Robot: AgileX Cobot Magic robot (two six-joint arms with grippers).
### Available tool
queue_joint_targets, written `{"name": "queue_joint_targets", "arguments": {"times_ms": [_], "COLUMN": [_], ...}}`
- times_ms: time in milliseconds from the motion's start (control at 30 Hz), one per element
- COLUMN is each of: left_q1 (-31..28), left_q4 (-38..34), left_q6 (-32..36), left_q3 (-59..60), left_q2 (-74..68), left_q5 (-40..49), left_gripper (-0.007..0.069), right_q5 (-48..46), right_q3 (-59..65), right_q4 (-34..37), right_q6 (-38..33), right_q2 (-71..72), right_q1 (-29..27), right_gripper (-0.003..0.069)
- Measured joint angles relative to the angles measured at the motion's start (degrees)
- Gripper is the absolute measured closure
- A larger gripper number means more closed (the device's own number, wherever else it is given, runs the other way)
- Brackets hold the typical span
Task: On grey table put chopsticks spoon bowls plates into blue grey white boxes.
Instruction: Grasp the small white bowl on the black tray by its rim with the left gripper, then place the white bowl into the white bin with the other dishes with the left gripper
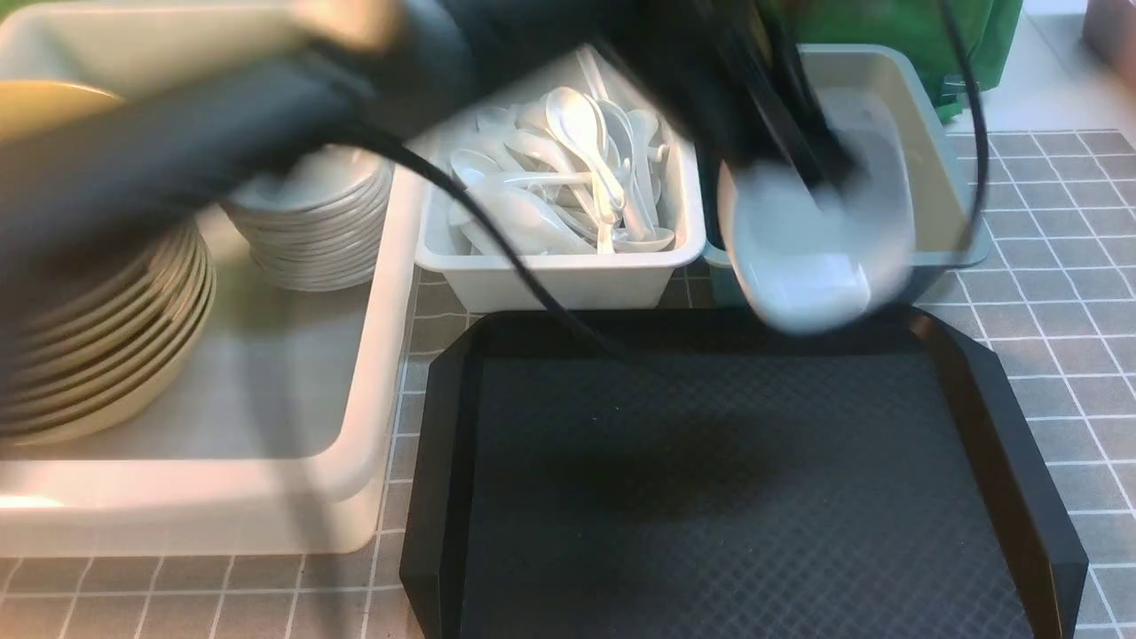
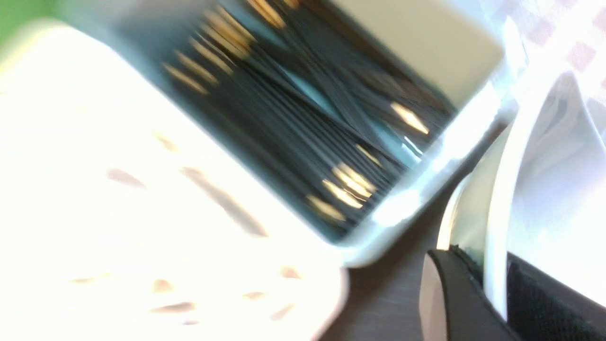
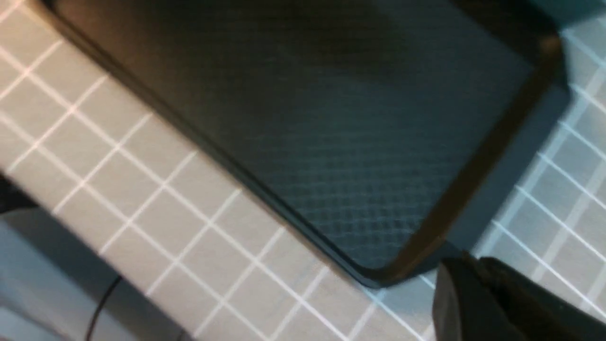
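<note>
My left gripper (image 1: 827, 188) reaches across to the right, blurred by motion, and is shut on the rim of a white bowl (image 1: 812, 257). The bowl hangs over the front edge of the blue box (image 1: 960, 177) and the far edge of the black tray (image 1: 728, 488). In the left wrist view the left gripper (image 2: 494, 293) pinches the bowl's (image 2: 544, 189) thin wall, and black chopsticks (image 2: 303, 118) with gold ends lie in the blue box (image 2: 426, 199). White spoons (image 1: 577, 169) fill the white box (image 1: 568, 275). My right gripper (image 3: 468, 260) is shut on nothing, above the table beside a corner of the tray (image 3: 331, 118).
A large pale box (image 1: 377, 355) at the left holds a stack of yellowish plates (image 1: 98, 337) and a stack of small white dishes (image 1: 311, 222). The left arm and its cable cross above the spoon box. Grey tiled table (image 1: 1065, 293) lies to the right.
</note>
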State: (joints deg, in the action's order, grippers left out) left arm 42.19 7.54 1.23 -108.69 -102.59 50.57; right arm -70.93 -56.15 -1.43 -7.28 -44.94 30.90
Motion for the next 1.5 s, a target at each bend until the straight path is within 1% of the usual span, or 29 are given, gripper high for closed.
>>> {"name": "queue_joint_targets", "arguments": {"times_ms": [33,67,167,233,267,300,333,367,500,567,633,700,867,1033,1100,1133,1167,1200,1233,1267,1300,1333,1433,1500], "left_q1": [-1.4,-2.2,-11.4,-16.7,-21.5,-23.5,-26.7,-31.4,-38.6,-41.8,-42.6,-43.6,-43.8,-43.8,-43.9,-43.9,-43.9,-43.9,-43.9,-43.9,-43.9,-43.9,-43.9,-43.9], "left_q4": [0.5,0.7,1.0,0.6,0.0,-0.7,-2.0,-4.5,-11.5,-15.9,-17.1,-18.5,-18.9,-17.6,-16.4,-15.6,-15.6,-15.1,-14.9,-14.1,-13.8,-13.4,-12.3,-11.7], "left_q6": [0.0,0.0,0.0,0.0,0.3,0.6,1.2,2.0,5.0,7.9,9.0,11.6,16.5,18.2,18.4,18.6,18.8,19.4,19.6,19.9,20.1,20.3,20.3,19.7], "left_q3": [-0.2,-0.2,-0.3,-0.3,-0.3,-0.3,-0.3,-0.3,-0.3,-0.3,-0.3,-0.3,-0.3,-0.3,-0.3,-0.3,-0.3,-0.3,-0.3,-0.3,-0.4,-0.6,-1.5,-2.9], "left_q2": [2.6,3.1,10.0,11.6,12.4,12.6,12.6,12.3,10.1,7.3,5.9,2.0,-5.0,-10.1,-11.6,-12.2,-12.3,-12.5,-12.5,-12.5,-12.4,-12.3,-11.6,-10.5], "left_q5": [1.0,1.4,6.6,8.8,10.0,10.4,10.8,11.3,11.4,9.8,8.5,4.5,-1.9,-3.3,-3.6,-3.6,-3.6,-3.7,-3.7,-3.8,-3.9,-3.9,-3.6,-3.0], "left_gripper": [0.0623,0.0623,0.0623,0.0623,0.0623,0.0623,0.0623,0.0623,0.0623,0.0623,0.0623,0.0623,0.0624,0.0601,0.0561,0.0528,0.0515,0.0461,0.0444,0.0359,0.0310,0.0281,0.0153,0.0085], "right_q5": [0.8,1.0,4.8,6.3,7.3,7.9,8.7,9.9,12.4,12.9,13.1,13.4,13.6,14.0,14.4,14.7,14.8,15.1,15.2,15.3,15.4,15.5,15.7,15.8], "right_q3": [-0.5,-0.7,-4.0,-5.6,-6.8,-7.5,-8.2,-8.8,-9.1,-9.1,-9.1,-9.1,-9.1,-9.2,-9.2,-9.2,-9.2,-9.2,-9.2,-9.2,-9.2,-9.2,-9.2,-9.2], "right_q4": [1.4,1.4,8.7,11.7,13.6,14.6,15.6,16.4,16.7,16.8,16.8,16.9,16.9,16.4,16.2,16.2,16.2,16.1,16.1,16.1,16.1,16.1,16.1,16.1], "right_q6": [-1.2,-1.2,-6.2,-8.3,-10.0,-11.0,-12.0,-13.0,-14.2,-15.1,-15.3,-15.5,-16.0,-16.2,-16.2,-16.2,-16.2,-16.2,-16.2,-16.2,-16.2,-16.2,-16.2,-16.4], "right_q2": [-1.1,-1.4,-6.7,-9.2,-11.0,-12.2,-13.5,-15.3,-18.9,-21.1,-21.9,-23.7,-25.3,-25.4,-25.4,-25.5,-25.5,-25.8,-25.9,-26.3,-26.4,-26.6,-27.0,-27.0], "right_q1": [0.0,0.0,0.0,0.0,0.0,0.0,0.0,0.0,0.0,0.0,0.0,0.0,0.0,0.0,0.0,0.0,0.0,0.0,0.0,0.0,0.0,0.0,0.0,0.0], "right_gripper": [0.0614,0.0614,0.0614,0.0614,0.0614,0.0614,0.0614,0.0614,0.0614,0.0614,0.0614,0.0614,0.0614,0.0614,0.0614,0.0614,0.0614,0.0614,0.0614,0.0614,0.0614,0.0614,0.0614,0.0614]}}
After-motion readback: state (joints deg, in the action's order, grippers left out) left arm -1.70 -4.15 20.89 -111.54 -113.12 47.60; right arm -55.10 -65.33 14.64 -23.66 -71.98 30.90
